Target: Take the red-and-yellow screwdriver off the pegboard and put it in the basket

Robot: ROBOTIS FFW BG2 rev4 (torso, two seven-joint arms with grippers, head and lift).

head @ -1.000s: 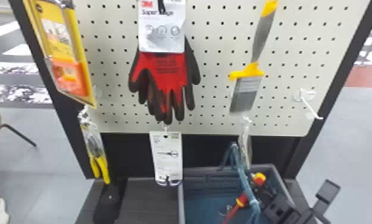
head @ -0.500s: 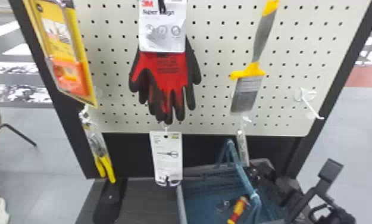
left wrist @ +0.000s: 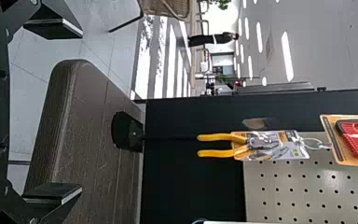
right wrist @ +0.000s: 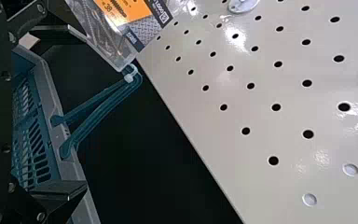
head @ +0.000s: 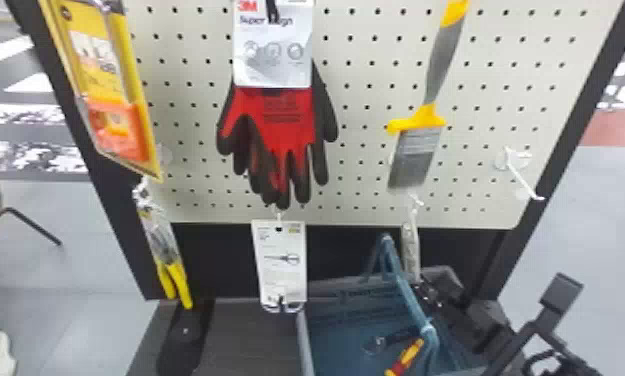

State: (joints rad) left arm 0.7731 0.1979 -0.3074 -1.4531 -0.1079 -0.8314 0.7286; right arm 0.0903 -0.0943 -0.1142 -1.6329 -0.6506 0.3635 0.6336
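The red-and-yellow screwdriver (head: 405,356) lies inside the blue-grey basket (head: 302,340), its handle by the raised blue carrying handle; its shaft is hard to make out. My right gripper (head: 496,295) is over the basket's right side, apart from the screwdriver. In the right wrist view, my right gripper (right wrist: 77,112) has its fingers spread wide with nothing held, the basket rim (right wrist: 58,107) behind them. My left gripper (left wrist: 79,112) stands open in the left wrist view, left of the display, with nothing between its fingers.
On the pegboard (head: 371,90) hang gloves (head: 286,120), a brush (head: 416,155) and a bare hook (head: 523,172). Yellow-handled pliers (head: 176,280) and a white scissors card (head: 278,265) hang lower, near the dark shelf (head: 246,340). A clear packet (right wrist: 116,28) hangs near the basket handle.
The screwdriver has dropped lower into the basket from beside my right gripper. That gripper has moved off to the right, and the basket handle has shifted slightly left.
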